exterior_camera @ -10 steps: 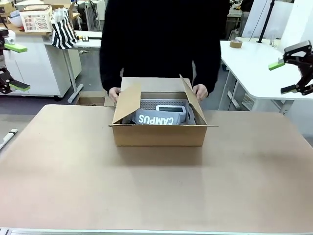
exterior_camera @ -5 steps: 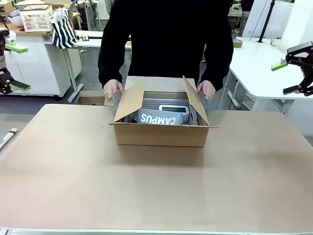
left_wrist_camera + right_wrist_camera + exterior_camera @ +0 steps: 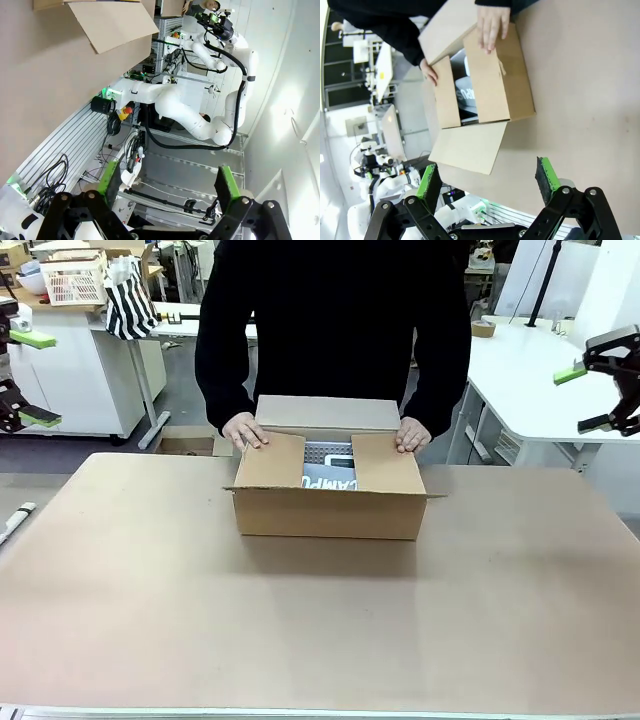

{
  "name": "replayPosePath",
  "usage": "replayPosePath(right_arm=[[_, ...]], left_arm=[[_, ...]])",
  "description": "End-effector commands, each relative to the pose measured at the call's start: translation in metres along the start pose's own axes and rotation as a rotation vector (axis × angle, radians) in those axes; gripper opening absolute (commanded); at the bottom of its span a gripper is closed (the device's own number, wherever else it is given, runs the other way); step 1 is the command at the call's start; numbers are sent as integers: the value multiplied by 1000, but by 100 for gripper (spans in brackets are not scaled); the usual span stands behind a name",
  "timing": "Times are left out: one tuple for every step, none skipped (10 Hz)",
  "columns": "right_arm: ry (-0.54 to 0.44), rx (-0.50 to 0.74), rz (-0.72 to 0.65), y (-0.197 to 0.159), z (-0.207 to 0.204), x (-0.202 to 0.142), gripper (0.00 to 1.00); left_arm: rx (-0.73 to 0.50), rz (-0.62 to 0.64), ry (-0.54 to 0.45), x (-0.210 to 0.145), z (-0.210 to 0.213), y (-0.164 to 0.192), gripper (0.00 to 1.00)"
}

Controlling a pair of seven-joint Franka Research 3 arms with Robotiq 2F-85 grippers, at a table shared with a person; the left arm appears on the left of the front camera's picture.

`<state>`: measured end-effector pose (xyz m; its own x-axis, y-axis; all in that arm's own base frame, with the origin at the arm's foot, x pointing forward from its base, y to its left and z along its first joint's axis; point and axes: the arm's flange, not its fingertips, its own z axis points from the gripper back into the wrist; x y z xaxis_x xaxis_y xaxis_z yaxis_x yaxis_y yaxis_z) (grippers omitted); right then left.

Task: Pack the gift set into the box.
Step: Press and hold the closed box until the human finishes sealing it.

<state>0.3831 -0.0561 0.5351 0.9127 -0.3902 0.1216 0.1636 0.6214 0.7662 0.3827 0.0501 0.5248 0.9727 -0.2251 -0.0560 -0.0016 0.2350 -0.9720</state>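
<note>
— From the front, where is the box (image 3: 330,512)?
— On the table (image 3: 320,630), toward the far edge. A person presses the two side flaps (image 3: 272,462) down, one hand (image 3: 243,430) on one flap and the other hand (image 3: 411,433) on the second. The gift set (image 3: 328,480) shows grey in the gap between them, and the far flap (image 3: 328,412) stands upright.
— And the grippers?
— The left gripper (image 3: 28,378) and right gripper (image 3: 592,397) hang off either side of the table, both spread wide, holding nothing.
— The left wrist camera?
— Its fingers (image 3: 107,177) gape on empty air. What looks like the near flap (image 3: 117,22) juts out over the table.
— The right wrist?
— It looks down on the box. That flap lies folded outward, and both hands are on the side flaps.
— What makes the closing go well?
— I'd say the side flaps should be held flat while the long ones fold over. The near flap should be raised slowly by its free edge, clear of the person's hands.
</note>
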Motion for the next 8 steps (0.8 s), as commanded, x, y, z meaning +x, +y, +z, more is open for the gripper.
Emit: replayPosePath(right_arm=[[11,-14,0,-1,2,0,100],[11,-14,0,-1,2,0,100],[11,-14,0,-1,2,0,100],[11,-14,0,-1,2,0,100],[11,-14,0,-1,2,0,100],[11,-14,0,-1,2,0,100],[11,-14,0,-1,2,0,100],[11,-14,0,-1,2,0,100]], left_arm=[[9,11,-6,-2,-1,0,100],[9,11,-6,-2,-1,0,100],[9,11,-6,-2,-1,0,100],[9,11,-6,-2,-1,0,100],[9,11,-6,-2,-1,0,100],[9,11,-6,-2,-1,0,100],[9,11,-6,-2,-1,0,100],[9,11,-6,-2,-1,0,100]])
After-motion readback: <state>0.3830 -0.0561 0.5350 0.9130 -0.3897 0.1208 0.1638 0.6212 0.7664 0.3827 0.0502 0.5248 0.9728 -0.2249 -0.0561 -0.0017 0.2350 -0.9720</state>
